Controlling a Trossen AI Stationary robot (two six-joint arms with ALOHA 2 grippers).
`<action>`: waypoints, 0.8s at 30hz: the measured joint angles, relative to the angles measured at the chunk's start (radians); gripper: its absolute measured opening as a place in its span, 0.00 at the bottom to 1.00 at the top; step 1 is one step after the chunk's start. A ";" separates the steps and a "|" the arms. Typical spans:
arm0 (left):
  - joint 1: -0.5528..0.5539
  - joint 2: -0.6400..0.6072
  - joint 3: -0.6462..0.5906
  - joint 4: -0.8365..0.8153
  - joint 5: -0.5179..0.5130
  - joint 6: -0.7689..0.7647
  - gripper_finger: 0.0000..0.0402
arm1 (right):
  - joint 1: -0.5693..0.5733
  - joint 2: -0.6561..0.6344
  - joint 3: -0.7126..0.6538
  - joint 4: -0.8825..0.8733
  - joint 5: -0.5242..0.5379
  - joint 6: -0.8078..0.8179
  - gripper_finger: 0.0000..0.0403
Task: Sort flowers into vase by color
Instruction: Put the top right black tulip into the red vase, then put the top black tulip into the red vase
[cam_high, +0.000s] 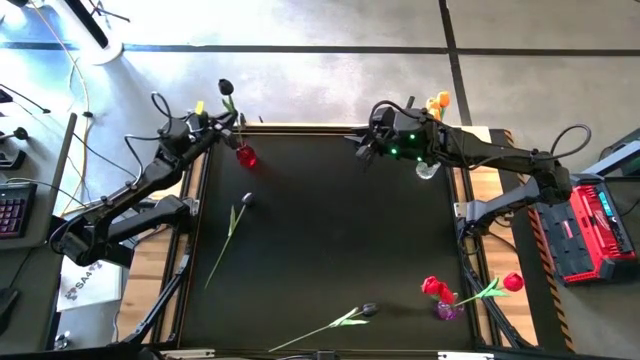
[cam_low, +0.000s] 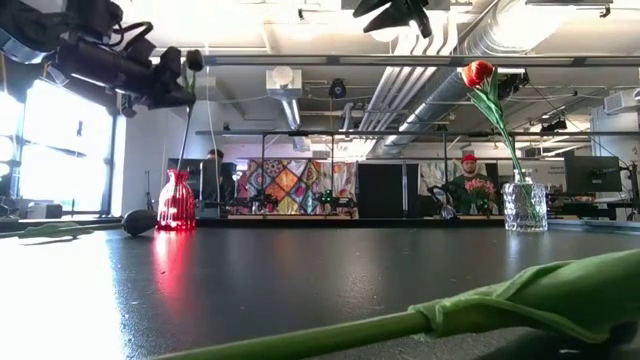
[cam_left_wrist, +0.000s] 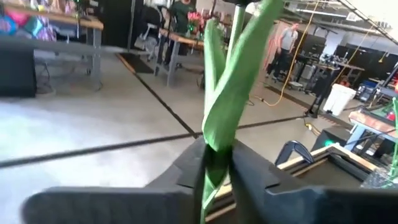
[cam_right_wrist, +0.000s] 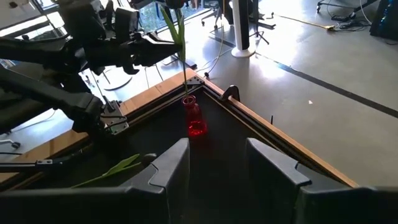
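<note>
Black tulip (cam_high: 226, 88) over red glass vase (cam_high: 246, 156)
Left gripper (cam_high: 222, 120) pinched its thin stem; right gripper (cam_right_wrist: 214, 163) hung open, empty.

left pincer (cam_high: 226, 124) above vase (cam_high: 246, 156), flower (cam_high: 229, 228) lying beside

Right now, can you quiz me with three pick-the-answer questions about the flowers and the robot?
1. Which vase is the flower in the left gripper hanging over?
A. purple vase
B. red vase
C. clear vase

2. What colour is that flower's head?
A. black
B. red
C. orange

3. What is the right gripper doing?
A. squeezing a flower
B. holding a vase
C. open, holding nothing

Answers:
1. B, the stem hangs straight down to the red vase's mouth.
2. A, the head above the left gripper is dark.
3. C, its fingers are apart with only table between them.
</note>
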 joint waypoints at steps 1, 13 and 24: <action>0.000 0.000 0.000 -0.007 0.001 -0.013 0.17 | 0.000 0.000 0.000 0.000 0.000 0.000 0.36; 0.000 -0.043 0.087 -0.135 0.000 -0.042 0.56 | -0.016 0.000 0.000 -0.089 -0.214 0.157 0.36; -0.192 -0.057 0.239 -0.618 0.140 -0.028 0.50 | -0.021 0.000 -0.001 -0.202 -0.259 0.170 0.36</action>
